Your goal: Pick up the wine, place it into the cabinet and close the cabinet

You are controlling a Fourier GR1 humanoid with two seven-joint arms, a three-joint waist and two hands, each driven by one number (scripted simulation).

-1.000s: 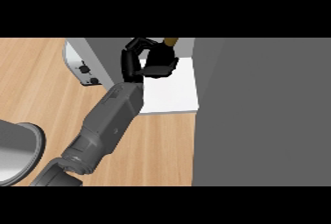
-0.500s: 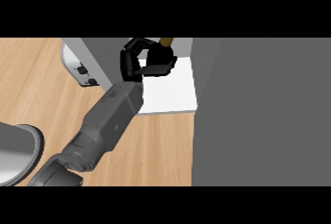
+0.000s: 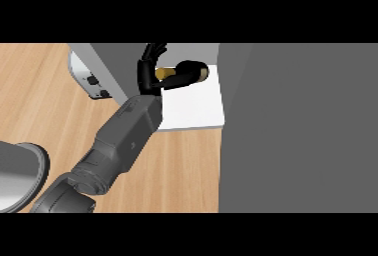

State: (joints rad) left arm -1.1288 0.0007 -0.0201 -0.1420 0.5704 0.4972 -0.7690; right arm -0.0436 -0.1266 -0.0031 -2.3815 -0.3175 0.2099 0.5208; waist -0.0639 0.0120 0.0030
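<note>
Wine (image 3: 186, 73) lay on its side at about twelve o'clock in the head view, a dark bottle with a gold band at the neck, resting on the white shelf (image 3: 193, 105) of the cabinet (image 3: 295, 130). The bottle's rounded dark end pointed toward two o'clock and its gold part toward nine o'clock, just beside the hand.

One grey forearm (image 3: 122, 145) rose from the seven o'clock corner up toward twelve o'clock. Which arm it was could not be told for certain; it entered at the left side of the view, so it read as the left hand (image 3: 150, 70). Its black fingers stood nearly straight, pointing up toward twelve o'clock, with the lower part of the hand touching or just beside the gold neck of the bottle. Nothing was curled round the bottle, so the hand read as spread and holding nothing.

Grey cabinet door or wall filled the three o'clock half of the view. Wooden counter (image 3: 44, 110) showed from nine o'clock down to six o'clock. A small white appliance with dark knobs (image 3: 90, 82) sat at ten o'clock, near the forearm. The rim of a grey round vessel (image 3: 18, 175) showed at eight o'clock, beside the elbow.
</note>
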